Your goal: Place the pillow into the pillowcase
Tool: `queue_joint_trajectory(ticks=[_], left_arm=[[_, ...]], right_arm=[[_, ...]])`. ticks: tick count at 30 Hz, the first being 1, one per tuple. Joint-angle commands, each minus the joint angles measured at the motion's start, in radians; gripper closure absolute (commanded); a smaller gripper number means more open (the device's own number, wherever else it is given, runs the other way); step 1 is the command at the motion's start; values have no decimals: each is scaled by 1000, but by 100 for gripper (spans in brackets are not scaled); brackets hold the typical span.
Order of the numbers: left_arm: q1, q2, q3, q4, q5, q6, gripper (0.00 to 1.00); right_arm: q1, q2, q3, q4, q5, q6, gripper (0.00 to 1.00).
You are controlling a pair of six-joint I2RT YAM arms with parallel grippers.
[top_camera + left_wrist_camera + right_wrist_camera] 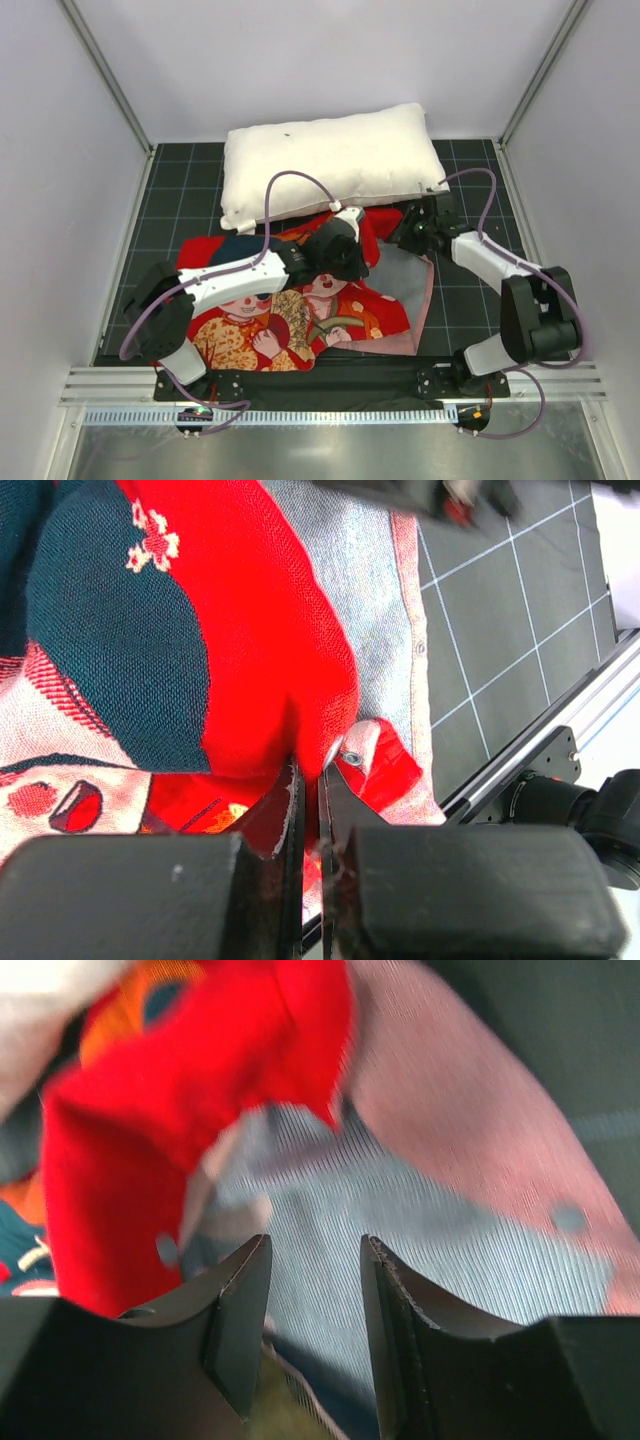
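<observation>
The white pillow (330,160) lies at the back of the mat. The red pillowcase (300,315) with cartoon faces lies in front of it, its pale inside (405,275) showing at the right. My left gripper (352,222) is shut on a fold of the red pillowcase edge (300,680) and holds it lifted near the pillow's front edge. My right gripper (408,232) is open just right of it, over the pale inner fabric (330,1190), with nothing between its fingers (240,1300).
A dark gridded mat (470,290) covers the table. White walls stand at the back and sides. An aluminium rail (320,385) runs along the near edge by the arm bases.
</observation>
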Motion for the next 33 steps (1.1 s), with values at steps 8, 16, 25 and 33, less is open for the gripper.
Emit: queue_joint_trajectory(ticks=[8, 16, 25, 33], left_arm=[[2, -66, 51, -12, 7, 30, 100], [2, -19, 74, -10, 12, 22, 100], [-9, 133, 163, 39, 127, -5, 100], [-78, 302, 299, 95, 183, -42, 100]], right_arm=[[-7, 283, 188, 170, 58, -11, 49], [-56, 289, 200, 198, 54, -19, 96], [-301, 240, 236, 34, -178, -83, 96], [-445, 292, 305, 37, -290, -57, 95]])
